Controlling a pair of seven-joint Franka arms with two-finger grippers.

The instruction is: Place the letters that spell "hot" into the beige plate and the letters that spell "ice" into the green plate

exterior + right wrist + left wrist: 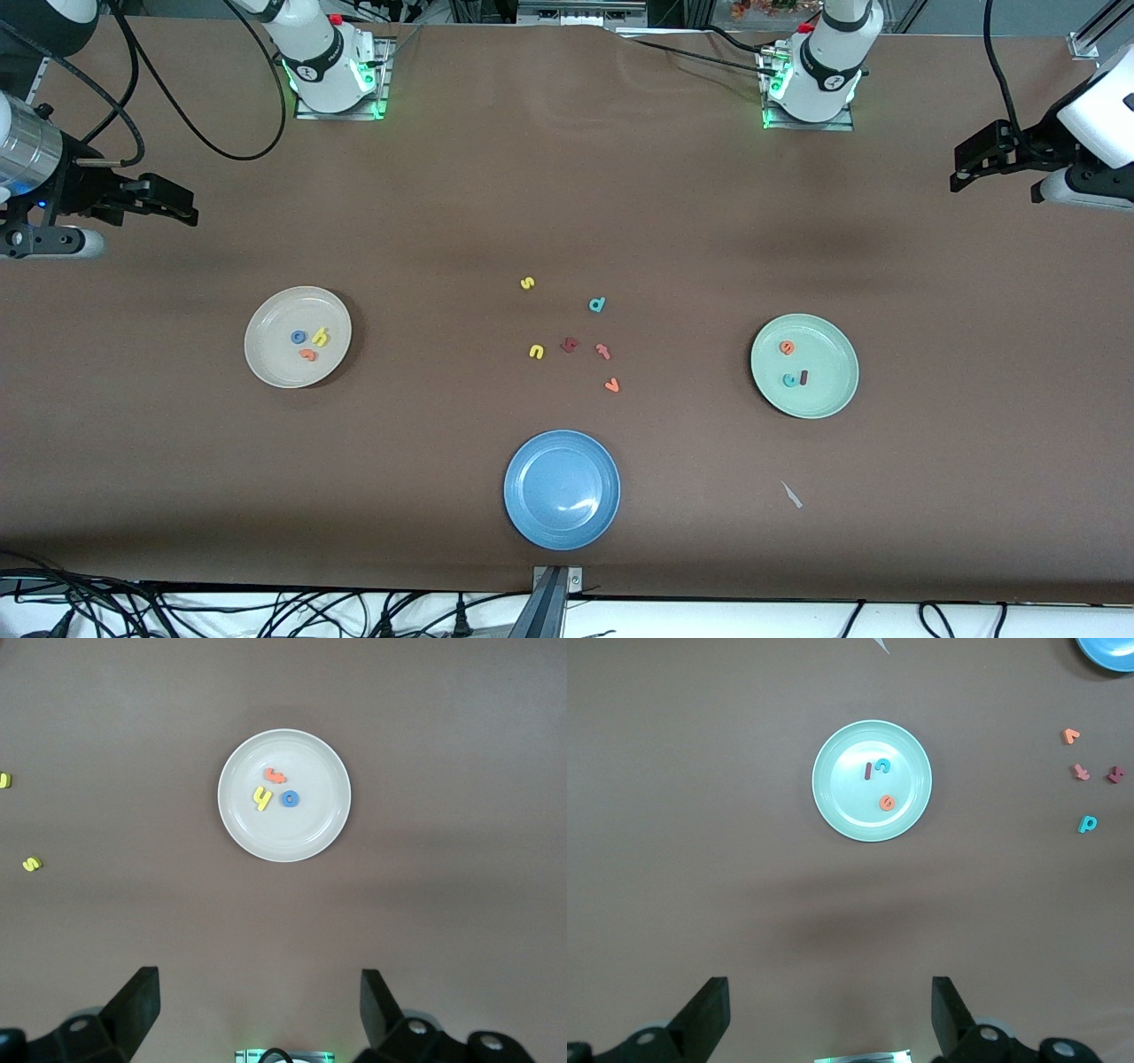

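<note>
Cream-beige round plate (298,337) held the 3 foam letters h, o, t (308,342); the mint-green round plate (804,365) held i, c, e (795,368). Left gripper (973,166) and right gripper (174,203) waited released, raised over the table's ends, each plate lying toward the front camera from its own arm's gripper.

Beige plate (266,363), toward right arm's end from blue plate (562,523): holds yellow h (320,336), blue o (299,337), orange t (307,354). Green plate (833,399), toward left arm's end: orange e (787,347), teal c (789,380), dark red i (803,377).
</note>
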